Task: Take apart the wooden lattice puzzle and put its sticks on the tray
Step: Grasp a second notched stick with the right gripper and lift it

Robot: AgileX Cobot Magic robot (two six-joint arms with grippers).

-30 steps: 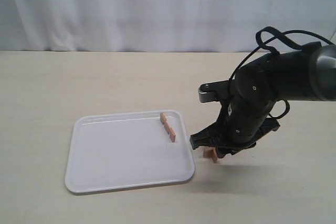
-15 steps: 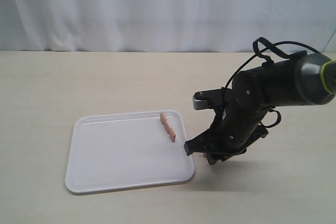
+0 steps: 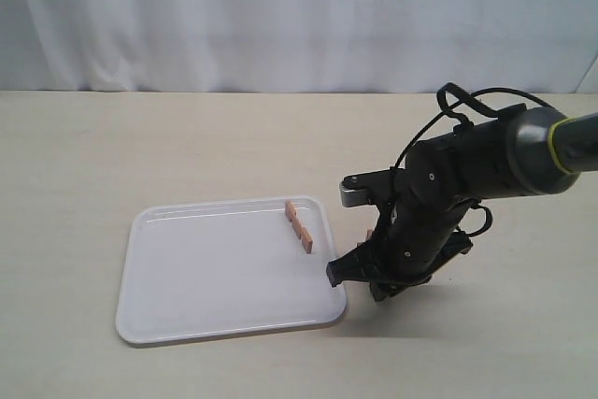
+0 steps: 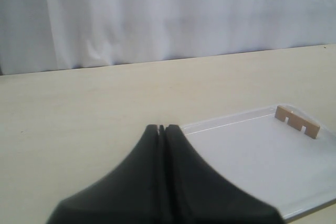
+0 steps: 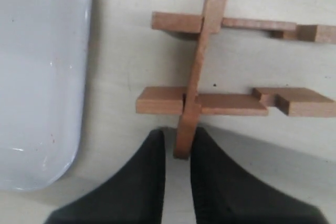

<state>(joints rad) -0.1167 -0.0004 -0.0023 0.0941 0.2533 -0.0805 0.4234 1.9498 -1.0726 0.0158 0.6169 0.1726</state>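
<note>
Exterior elevated, wrist views low, tray (image 3: 224,273) shared

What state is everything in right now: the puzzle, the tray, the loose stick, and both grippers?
wooden lattice puzzle: partly taken apart, three sticks interlocked, lying beside the tray.
loose stick: separated, resting on the tray near its far right corner.
tray: holds one stick only.
left gripper: shut, empty.
right gripper: slightly open, straddling the end of the crossing stick, with a thin gap on one side.

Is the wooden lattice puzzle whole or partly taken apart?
Partly apart: three sticks are crossed beside the tray; one stick lies on it.
</note>
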